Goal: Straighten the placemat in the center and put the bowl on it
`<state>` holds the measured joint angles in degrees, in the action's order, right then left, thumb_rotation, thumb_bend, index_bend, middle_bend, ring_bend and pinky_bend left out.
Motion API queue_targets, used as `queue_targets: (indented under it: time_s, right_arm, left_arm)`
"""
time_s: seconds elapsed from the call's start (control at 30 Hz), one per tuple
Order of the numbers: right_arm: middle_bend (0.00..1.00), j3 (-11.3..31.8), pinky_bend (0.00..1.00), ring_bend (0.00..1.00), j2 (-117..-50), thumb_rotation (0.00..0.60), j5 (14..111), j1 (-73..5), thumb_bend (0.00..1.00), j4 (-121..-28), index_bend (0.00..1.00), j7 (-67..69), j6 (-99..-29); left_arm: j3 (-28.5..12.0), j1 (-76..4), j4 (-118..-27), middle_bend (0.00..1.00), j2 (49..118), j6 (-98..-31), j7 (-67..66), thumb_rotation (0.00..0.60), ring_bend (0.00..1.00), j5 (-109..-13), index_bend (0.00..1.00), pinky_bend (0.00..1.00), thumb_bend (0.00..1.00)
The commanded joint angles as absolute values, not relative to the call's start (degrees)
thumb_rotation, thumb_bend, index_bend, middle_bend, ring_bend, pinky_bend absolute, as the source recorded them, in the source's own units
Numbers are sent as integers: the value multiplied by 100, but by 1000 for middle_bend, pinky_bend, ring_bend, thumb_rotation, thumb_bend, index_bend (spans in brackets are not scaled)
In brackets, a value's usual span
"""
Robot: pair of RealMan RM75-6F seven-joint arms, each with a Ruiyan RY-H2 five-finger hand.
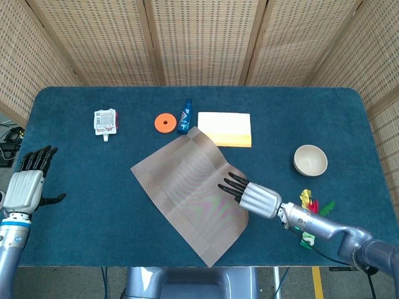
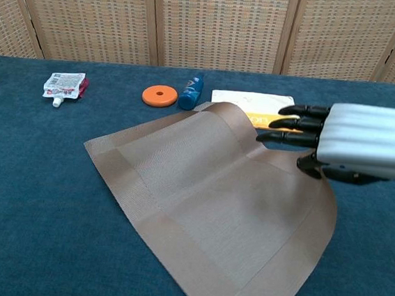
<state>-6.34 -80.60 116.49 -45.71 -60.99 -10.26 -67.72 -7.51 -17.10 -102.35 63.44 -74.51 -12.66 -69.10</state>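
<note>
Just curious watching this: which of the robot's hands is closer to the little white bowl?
Right. The right hand grips the placemat edge beside the bowl; the left hand waits across the table.

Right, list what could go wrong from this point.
The right hand holds the placemat with its right edge lifted off the table; a slip would likely leave it crooked. The placemat's far corner nearly touches the blue tube and yellow booklet, so more turning may shove them.

No text is legible on any item.
</note>
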Motion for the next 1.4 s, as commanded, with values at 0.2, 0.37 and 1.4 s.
queue_targets:
  time_s: [0.2,0.37,1.4]
  right_arm:
    - [0,-302,0,0,-8669,600,11780,-5474,529,-3994,701,-1125,-6424]
    - [0,-553,0,0,-8918,600,11911,-5845,510,-2920,697,-1000,-6130]
    - [0,-188,0,0,-6980,600,9907,-3455,0,-6290,0,-1131,-8601]
  left_arm:
    - [-790,-1727,-10178,0,6340,-7395,-1246,600,0,-6802,0,0,0]
    - [-844,-1783,-10067,0,6352,-7247,-1225,600,0,-6605,0,0,0]
    - [-620,-1860,-10005,0,6482,-7176,-1170,600,0,-7216,0,0,0]
